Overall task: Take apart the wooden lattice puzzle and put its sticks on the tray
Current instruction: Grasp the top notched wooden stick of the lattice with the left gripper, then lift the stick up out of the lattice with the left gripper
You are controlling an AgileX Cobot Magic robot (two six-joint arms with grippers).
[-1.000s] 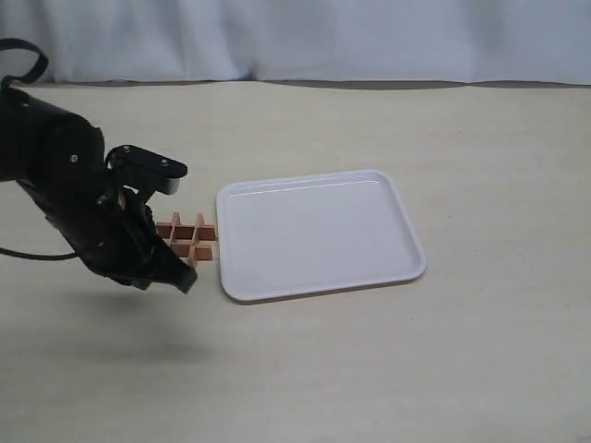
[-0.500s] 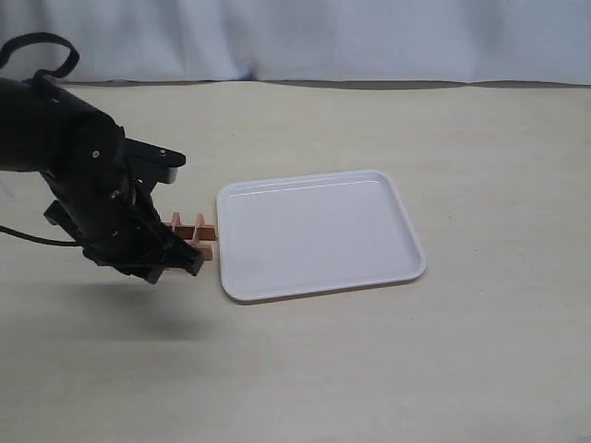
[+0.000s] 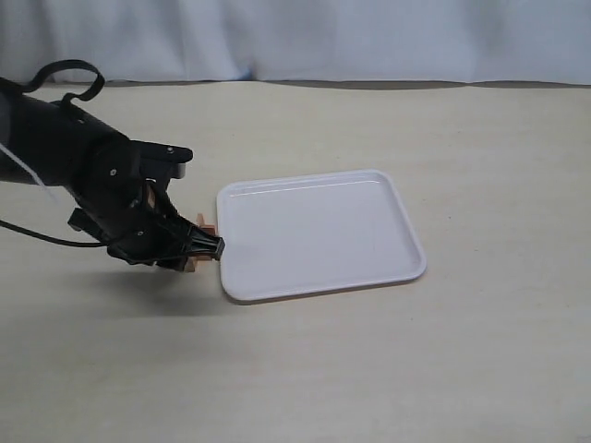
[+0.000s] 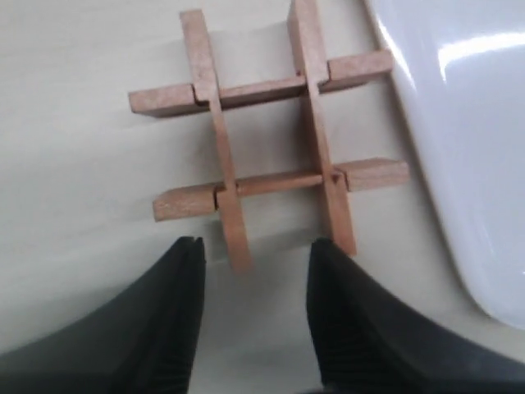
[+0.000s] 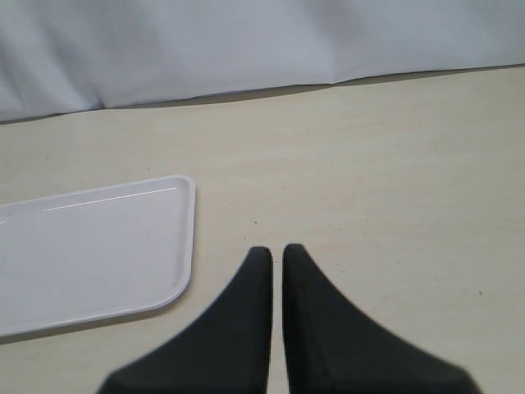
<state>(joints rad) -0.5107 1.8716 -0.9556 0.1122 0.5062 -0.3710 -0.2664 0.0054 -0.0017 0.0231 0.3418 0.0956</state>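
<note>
Matt wood puzzle (image 4: pixel 271 184); glossy plastic tray (image 4: pixel 467 123)

Left arm (image 3: pixel 83 180) bulky black w/ looped cable (image 3: pixel 69 64); left claw (image 4: pixel 256 250) black, ribbed pads (image 4: pixel 326 345); right claw (image 5: pixel 276 250) black, tapered.

One wooden lattice puzzle (image 4: pixel 310 82) made of four sticks (image 4: pixel 215 123), one tray (image 3: pixel 314 231), and two grippers, the left gripper (image 4: pixel 256 245) and the right gripper (image 5: pixel 271 250), are in view.

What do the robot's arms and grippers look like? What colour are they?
The left arm is chunky, rounded and matte black, with a black cable looping above it. The left gripper has two black tapered fingers with ribbed inner faces. The right gripper has two smooth black pointed fingers.
</note>
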